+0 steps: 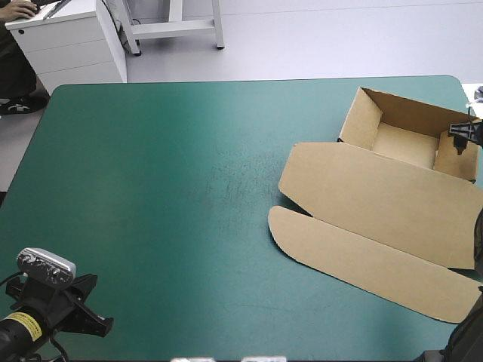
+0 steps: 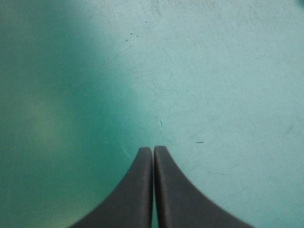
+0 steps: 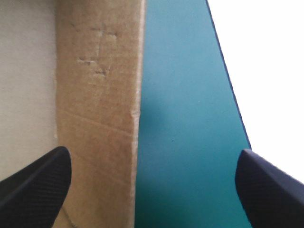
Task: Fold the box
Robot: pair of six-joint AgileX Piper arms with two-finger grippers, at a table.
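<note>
While we are looking down from above, the brown box (image 1: 377, 192) is lying at the right of the frame as an open tray, its lid spreading flat on the teal-green cover (image 1: 151, 188). At the left wrist, our left gripper (image 2: 153, 151) is clenching over the cover. At the right wrist, our right gripper (image 3: 152, 166) is gaping wide, a box wall showing between its fingers.

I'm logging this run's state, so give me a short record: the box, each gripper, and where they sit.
box: open tray, lid flat, on the teal-green cover's right side
left gripper: shut, over bare cover, away from the box
right gripper: open, a tray wall between its fingers
</note>
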